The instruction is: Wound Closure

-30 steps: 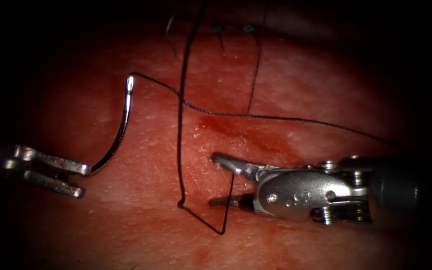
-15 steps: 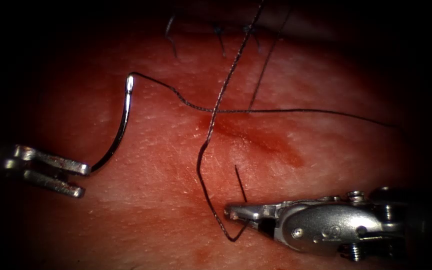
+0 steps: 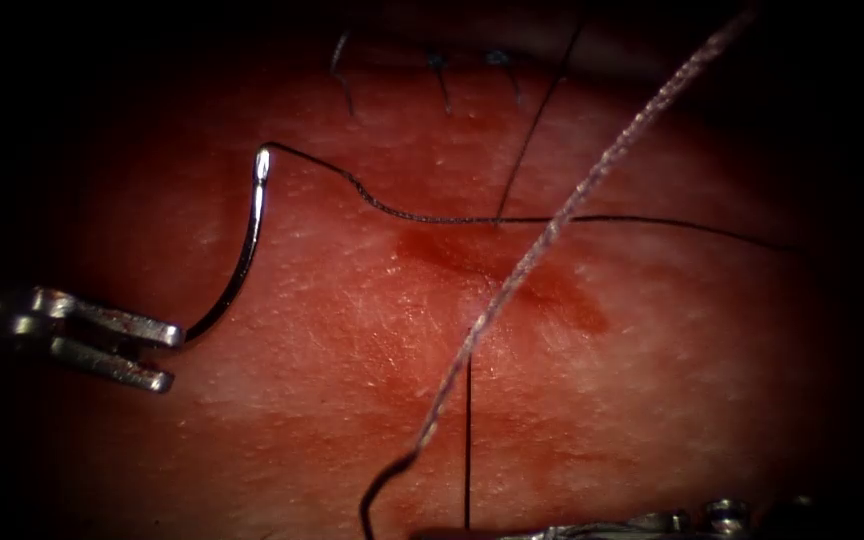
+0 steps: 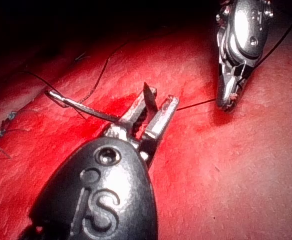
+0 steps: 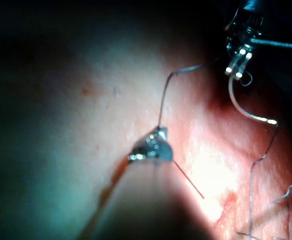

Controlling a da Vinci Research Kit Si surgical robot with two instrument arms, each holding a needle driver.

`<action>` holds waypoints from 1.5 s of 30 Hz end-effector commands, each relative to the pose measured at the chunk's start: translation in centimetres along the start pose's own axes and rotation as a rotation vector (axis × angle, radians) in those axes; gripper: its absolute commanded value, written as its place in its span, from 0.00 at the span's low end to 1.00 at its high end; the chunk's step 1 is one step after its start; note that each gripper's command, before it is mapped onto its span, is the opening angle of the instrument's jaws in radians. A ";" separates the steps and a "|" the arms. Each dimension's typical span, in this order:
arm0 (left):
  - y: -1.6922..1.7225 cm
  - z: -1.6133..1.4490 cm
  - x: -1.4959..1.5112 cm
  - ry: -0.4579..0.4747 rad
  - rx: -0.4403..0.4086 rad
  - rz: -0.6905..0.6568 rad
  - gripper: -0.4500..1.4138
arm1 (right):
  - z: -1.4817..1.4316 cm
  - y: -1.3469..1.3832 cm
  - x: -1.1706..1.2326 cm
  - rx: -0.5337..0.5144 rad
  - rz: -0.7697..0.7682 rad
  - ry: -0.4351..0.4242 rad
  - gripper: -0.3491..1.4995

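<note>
Endoscope: I am holding the needle (image 3: 245, 250) near its tip end with my left tool (image 3: 157, 340), out toward the left edge of the tissue (image 3: 672, 380). Only the tool's upper jaw seems to be touching the needle, with a gap to the lower one, so I am not calling this a firm pinch. The needle is lying free above the surface, not in the tissue, its swaged end up and trailing thread (image 3: 552, 230) rightward. My right tool (image 3: 642, 522) is dropping toward the near edge compared with a second ago, drawing a strand with it; the long loop that was lying slack is now running taut diagonally.

Left wrist: my left tool (image 4: 153, 107) is showing its jaws spread, the needle (image 4: 81, 106) lying along one of them. The right tool (image 4: 230, 97) is pressed together on thread (image 4: 195, 104).

Right wrist: my right tool (image 5: 153, 146) is pinching thread (image 5: 163, 100).

Progress, as I judge it: knotted stitches with cut ends are sitting at the far edge, and the current stitch is not yet tied.
</note>
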 end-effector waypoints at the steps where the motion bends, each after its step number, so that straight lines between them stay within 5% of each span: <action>1: -0.02 0.06 -0.05 0.001 -0.001 0.001 0.00 | 0.04 -0.09 0.08 0.017 -0.005 0.011 0.00; 8: -0.02 0.05 -0.04 0.001 -0.001 0.001 0.00 | -0.08 -0.29 0.38 0.070 -0.019 0.043 0.00; 13: -0.02 0.05 -0.04 0.001 -0.001 0.001 0.00 | -0.09 -0.19 0.35 0.099 -0.022 0.060 0.00; 18: -0.02 0.06 -0.04 0.001 -0.001 0.001 0.00 | -0.04 0.10 0.03 0.056 -0.009 0.019 0.70; 21: -0.02 0.06 -0.04 0.001 -0.001 0.001 0.00 | 0.00 0.31 -0.27 0.003 0.005 0.011 0.90; 34: -0.02 0.07 -0.04 0.001 0.000 0.000 0.00 | 0.28 0.80 -0.97 -0.053 0.021 -0.043 0.91; 40: -0.02 0.06 -0.04 0.001 0.000 0.000 0.00 | 0.52 0.78 -1.30 -0.067 -0.011 -0.065 0.94; 45: -0.02 0.05 -0.04 0.001 -0.001 0.000 0.00 | 0.36 0.71 -1.35 -0.036 0.097 -0.001 0.95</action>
